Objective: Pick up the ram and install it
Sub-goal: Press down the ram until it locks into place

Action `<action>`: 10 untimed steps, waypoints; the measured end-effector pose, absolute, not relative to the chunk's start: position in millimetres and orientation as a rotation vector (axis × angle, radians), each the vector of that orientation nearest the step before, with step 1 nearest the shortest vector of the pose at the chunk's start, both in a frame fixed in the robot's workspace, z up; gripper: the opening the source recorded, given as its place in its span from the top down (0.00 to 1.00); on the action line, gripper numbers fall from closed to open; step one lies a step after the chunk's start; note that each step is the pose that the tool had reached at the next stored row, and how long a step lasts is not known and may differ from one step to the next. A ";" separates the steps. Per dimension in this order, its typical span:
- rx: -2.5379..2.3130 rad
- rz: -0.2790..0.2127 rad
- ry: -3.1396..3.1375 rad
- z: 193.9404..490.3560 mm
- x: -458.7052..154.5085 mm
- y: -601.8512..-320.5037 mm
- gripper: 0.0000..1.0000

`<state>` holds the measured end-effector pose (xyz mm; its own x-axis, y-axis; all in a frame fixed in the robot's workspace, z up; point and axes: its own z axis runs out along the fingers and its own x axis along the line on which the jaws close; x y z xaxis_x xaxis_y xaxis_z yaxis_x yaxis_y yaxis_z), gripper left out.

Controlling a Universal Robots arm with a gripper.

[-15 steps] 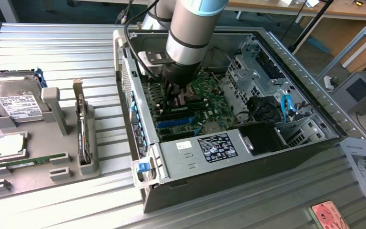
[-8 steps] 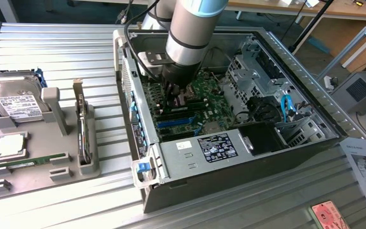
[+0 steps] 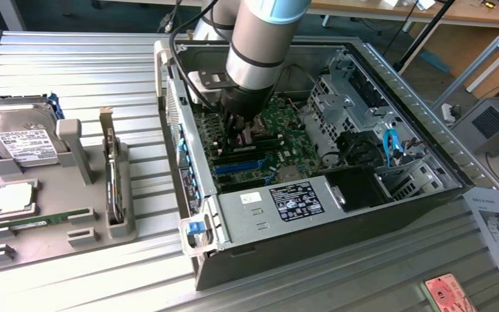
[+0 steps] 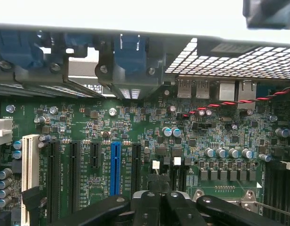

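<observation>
Ribbed bare-metal table (image 3: 76, 65), matt grey plastic holder tray (image 3: 54, 231), glossy green motherboard (image 4: 135, 127).

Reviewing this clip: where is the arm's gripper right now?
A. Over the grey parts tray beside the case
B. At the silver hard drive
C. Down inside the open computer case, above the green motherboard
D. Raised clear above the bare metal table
C: in the exterior view the gripper is down inside the open metal computer case, just above the large green motherboard, its jaws shut.

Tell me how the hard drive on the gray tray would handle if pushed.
The hard drive looks metal-cased, so probably stiff and heavy for its size. It sits tilted in the tray, so a push might tip or slide it.
</observation>
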<state>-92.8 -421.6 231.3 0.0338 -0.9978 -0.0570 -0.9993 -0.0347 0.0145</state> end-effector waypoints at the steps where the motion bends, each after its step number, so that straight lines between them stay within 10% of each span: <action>1: -2.237 0.079 2.162 231.0 -92.8 -421.6 0.89; 10: -2.237 0.079 2.162 230.6 -92.8 -421.6 0.89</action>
